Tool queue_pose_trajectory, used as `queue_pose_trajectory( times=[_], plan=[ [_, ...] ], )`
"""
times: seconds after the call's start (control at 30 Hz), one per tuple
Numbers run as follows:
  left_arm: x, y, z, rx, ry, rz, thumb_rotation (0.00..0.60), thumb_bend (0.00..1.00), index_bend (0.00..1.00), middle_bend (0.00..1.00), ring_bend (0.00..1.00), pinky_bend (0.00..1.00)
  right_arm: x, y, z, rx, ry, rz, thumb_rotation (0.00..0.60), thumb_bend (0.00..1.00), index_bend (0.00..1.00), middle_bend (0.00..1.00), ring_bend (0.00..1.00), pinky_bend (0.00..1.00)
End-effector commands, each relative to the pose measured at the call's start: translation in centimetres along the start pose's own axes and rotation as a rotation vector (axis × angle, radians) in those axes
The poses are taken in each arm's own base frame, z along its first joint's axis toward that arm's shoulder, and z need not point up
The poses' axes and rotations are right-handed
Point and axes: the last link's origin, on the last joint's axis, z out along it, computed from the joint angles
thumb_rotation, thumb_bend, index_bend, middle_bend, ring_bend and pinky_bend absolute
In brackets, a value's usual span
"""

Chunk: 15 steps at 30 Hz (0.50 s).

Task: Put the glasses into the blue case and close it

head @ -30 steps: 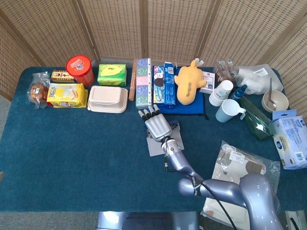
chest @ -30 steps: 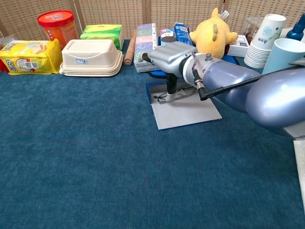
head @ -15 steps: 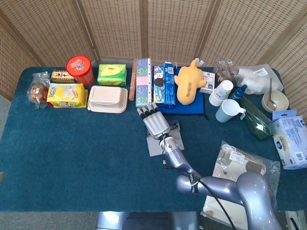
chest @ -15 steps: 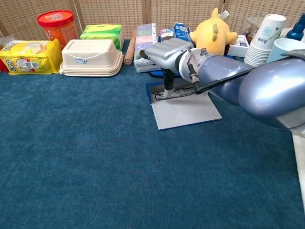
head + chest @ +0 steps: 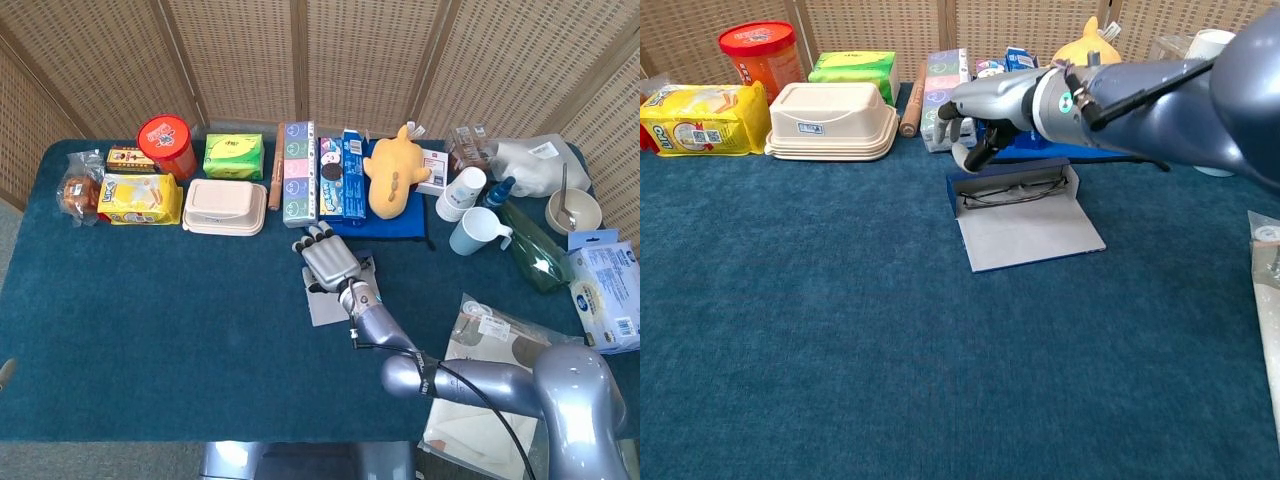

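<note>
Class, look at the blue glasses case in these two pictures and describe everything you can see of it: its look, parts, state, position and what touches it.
The blue case lies open on the blue table, near the middle. It has a shallow blue tray with low walls and a flat grey lid flap spread toward the camera in the chest view. Dark-framed glasses lie folded inside the tray. The right hand hovers just above the tray's far side, holding nothing; whether it touches the case cannot be told. In the head view the hand hides most of it.

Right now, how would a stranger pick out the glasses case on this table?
Find the yellow plush toy in the back row. Just in front, under the right hand, lies the case: the only open blue tray, glasses inside, grey flap spread toward you.
</note>
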Motion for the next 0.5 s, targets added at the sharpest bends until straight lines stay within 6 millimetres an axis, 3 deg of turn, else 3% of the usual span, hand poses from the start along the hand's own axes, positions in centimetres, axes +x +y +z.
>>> queue_pose_trajectory(
  times=[0.03, 0.5],
  plan=[
    [-0.1, 0.1, 0.1, -0.001, -0.004, -0.004, 0.6, 0.28, 0.11, 0.06, 0.0, 0.0, 0.0, -0.1, 0.1, 0.003, -0.015, 0.008, 0.288, 0.69, 0.22, 0.24, 0.12, 0.05],
    [-0.5, 0.3, 0.7, -0.017, -0.027, 0.001, 0.6, 0.28, 0.1, 0.06, 0.0, 0.0, -1.1, 1.1, 1.9, -0.048, -0.088, -0.035, 0.258, 0.68, 0.3, 0.26, 0.15, 0.05]
  ],
)
